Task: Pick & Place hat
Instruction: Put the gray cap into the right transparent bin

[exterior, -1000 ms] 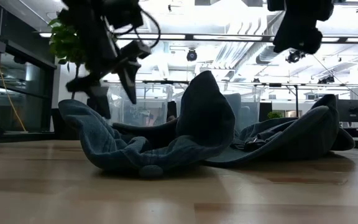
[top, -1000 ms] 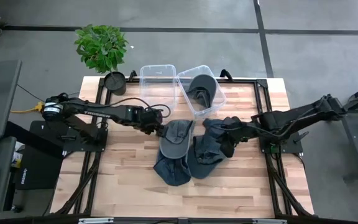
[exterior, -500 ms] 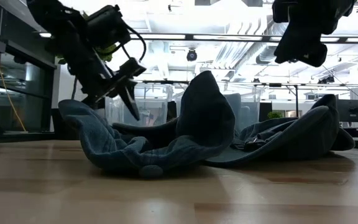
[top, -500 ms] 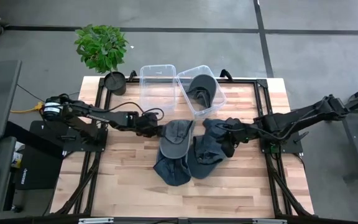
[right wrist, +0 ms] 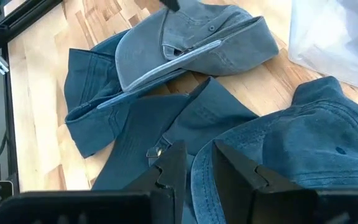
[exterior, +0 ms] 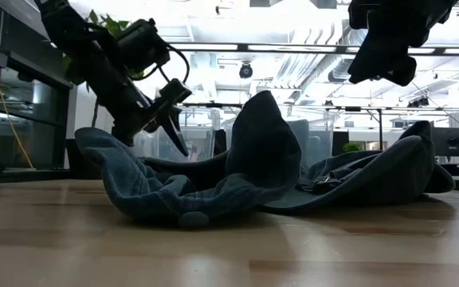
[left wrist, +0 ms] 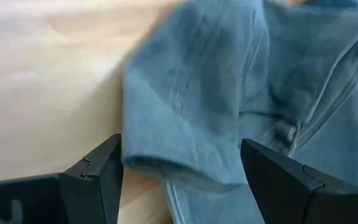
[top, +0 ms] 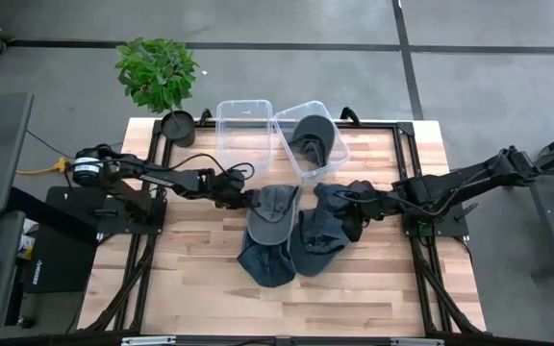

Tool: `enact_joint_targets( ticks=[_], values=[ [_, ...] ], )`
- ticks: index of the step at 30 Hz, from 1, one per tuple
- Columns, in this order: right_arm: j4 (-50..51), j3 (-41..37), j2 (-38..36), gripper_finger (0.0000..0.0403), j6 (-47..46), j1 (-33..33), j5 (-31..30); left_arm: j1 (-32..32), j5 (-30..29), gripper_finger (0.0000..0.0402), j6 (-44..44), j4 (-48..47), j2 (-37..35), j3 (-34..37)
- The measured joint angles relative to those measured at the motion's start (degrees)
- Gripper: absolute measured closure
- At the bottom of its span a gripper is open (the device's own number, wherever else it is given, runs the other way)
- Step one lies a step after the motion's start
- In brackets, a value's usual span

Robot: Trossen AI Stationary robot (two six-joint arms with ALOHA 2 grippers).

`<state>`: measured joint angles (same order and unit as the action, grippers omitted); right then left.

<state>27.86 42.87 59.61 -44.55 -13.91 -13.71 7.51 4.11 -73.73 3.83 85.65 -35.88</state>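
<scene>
Several hats lie in a heap at the table's middle: a grey-green hat [top: 275, 210] on top at the left, blue ones [top: 269, 259] under and beside it, and a dark blue one [top: 333, 197] at the right. Another hat [top: 312, 136] lies in the right clear bin [top: 296, 161]. My left gripper [top: 250, 200] stands wide open at the grey-green hat's left edge [left wrist: 166, 165], one finger on either side of it. My right gripper [top: 354, 219] hangs high over the heap's right side [exterior: 385, 68], its fingers [right wrist: 174, 163] a narrow gap apart with nothing between them.
An empty clear bin [top: 243, 130] stands left of the one with the hat. A potted plant [top: 160, 77] is at the far left corner. Bare wood lies along the table's near edge [top: 277, 308] and to the heap's left [top: 190, 250].
My left gripper has come down toward the grey-green hat's left edge, tipping and rolling its fingers down toward the cloth, and has stayed wide open. The hats have not moved.
</scene>
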Motion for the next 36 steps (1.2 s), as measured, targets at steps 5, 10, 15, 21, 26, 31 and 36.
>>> enact_joint_targets(
  ticks=[5, 10, 15, 21, 26, 31, 36],
  values=[
    [0.0, 0.0, 0.0, 0.0331, 0.0, 0.0, -0.2, 0.0, 3.0, 0.0147, 0.0, 5.4, 2.2, 0.0],
    [0.1, 0.0, 0.0, 0.0331, 0.0, 0.0, -0.9, 0.0, 3.1, 0.0147, 0.0, 6.1, 2.0, 0.0],
    [0.2, 0.0, 0.0, 0.0331, 0.0, 0.0, -1.1, 0.0, 4.7, 0.0156, 0.0, 6.2, 2.0, 0.0],
    [0.2, 0.0, 0.0, 0.0331, 0.0, 0.0, -2.3, 0.0, 5.4, 0.0212, 0.4, 6.3, 2.0, 0.0],
    [0.2, 0.0, 0.0, 0.0331, 0.0, 0.0, -2.3, 0.0, 5.4, 0.0285, 0.4, 6.3, 2.0, 0.0],
    [0.2, 0.0, 0.0, 0.0331, -0.1, 0.0, -2.3, 0.0, 5.7, 0.0360, 0.9, 6.3, 2.0, 0.0],
    [0.2, 0.0, 0.0, 0.0331, -0.3, 0.0, -2.3, 0.0, 5.6, 0.0394, 1.5, 6.5, 2.0, 0.0]
  ],
)
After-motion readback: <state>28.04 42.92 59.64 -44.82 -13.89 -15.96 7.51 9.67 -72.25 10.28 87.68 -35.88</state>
